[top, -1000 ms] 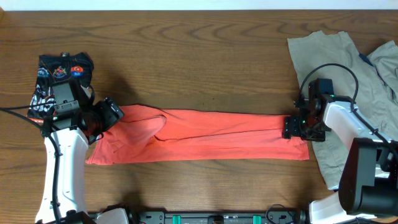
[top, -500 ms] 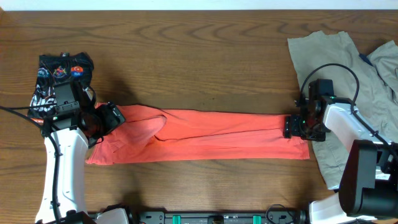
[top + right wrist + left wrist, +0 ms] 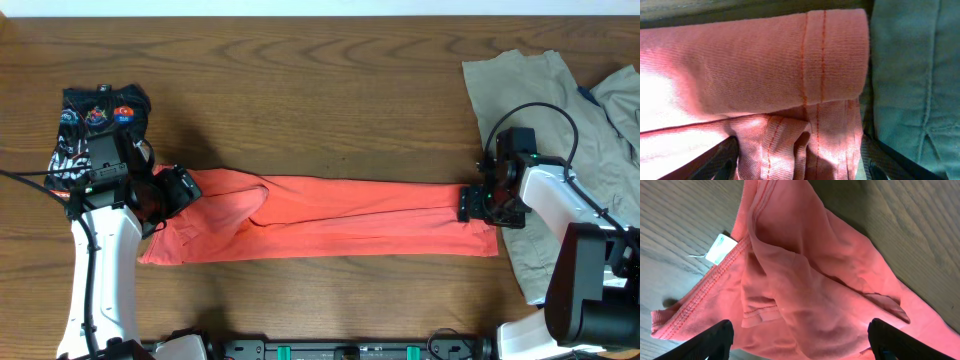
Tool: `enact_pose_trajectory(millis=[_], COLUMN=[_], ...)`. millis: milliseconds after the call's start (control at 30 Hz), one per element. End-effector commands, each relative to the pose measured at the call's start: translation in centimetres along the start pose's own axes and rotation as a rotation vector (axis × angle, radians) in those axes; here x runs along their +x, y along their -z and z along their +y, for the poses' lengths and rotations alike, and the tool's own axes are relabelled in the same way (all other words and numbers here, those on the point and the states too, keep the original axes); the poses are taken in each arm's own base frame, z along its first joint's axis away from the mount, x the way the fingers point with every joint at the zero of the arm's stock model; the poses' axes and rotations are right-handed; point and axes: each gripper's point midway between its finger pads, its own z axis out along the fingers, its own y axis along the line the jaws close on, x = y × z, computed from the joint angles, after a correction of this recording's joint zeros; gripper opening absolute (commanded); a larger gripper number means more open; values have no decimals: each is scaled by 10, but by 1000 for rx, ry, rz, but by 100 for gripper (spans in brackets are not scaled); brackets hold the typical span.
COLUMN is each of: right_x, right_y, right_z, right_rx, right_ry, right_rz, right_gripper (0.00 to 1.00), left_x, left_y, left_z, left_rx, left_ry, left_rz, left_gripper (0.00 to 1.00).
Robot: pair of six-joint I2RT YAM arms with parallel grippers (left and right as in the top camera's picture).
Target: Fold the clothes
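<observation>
So the coral T-shirt is folded into a long narrow strip across the counter. It runs left to right, a bit nearer the front edge than the back. The left end effector is over the collar end and the right end effector is over the hem end. On both wrist cams the fingers sit wide apart at the frame corners, so I read both as open and not holding anything yet.

My guess is the next step is folding the strip end over end. The hem is stacked in several layers that bunch up toward the bottom of the right wrist view. I'd bring the jaws down far enough to catch the whole stack, not just the top roll, or the lower layers will trail behind. That end also lies right against the khaki garments by the right edge, so I'd make sure the bite takes no beige cloth.

The collar end is rumpled, with the tag sticking out. I'd pin or flatten it first so the fold lands square. The dark printed garment near the left edge looks well out of the way.
</observation>
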Motion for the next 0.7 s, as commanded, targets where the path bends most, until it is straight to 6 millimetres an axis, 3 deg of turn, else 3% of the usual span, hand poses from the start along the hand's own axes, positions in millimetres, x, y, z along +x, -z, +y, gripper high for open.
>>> enact_pose_trajectory(millis=[0,33,167,300,467,667], right_x=[22,23,28,28,22,-2], right_y=[-17,-16,-16,-16,-12,23], right_z=[-3,2,8,7,0,-30], right_rx=[-18,-43,-76,-76,-46,75], right_ry=[-46,-32,-24,-25,-47,-144], right_rz=[94,101,120,119,108,89], right_gripper=[69,63,25,2,1,1], left_x=[-1,0,0,0,1,2], left_y=[0,0,0,0,0,0], left_z=[-1,-1,-1,-1,-1,0], left_rx=[4,3,3,3,2,1], left_ry=[-21,-20,-20,-20,-19,-19], left_rz=[5,6,8,8,10,14], left_gripper=[87,87,87,87,88,87])
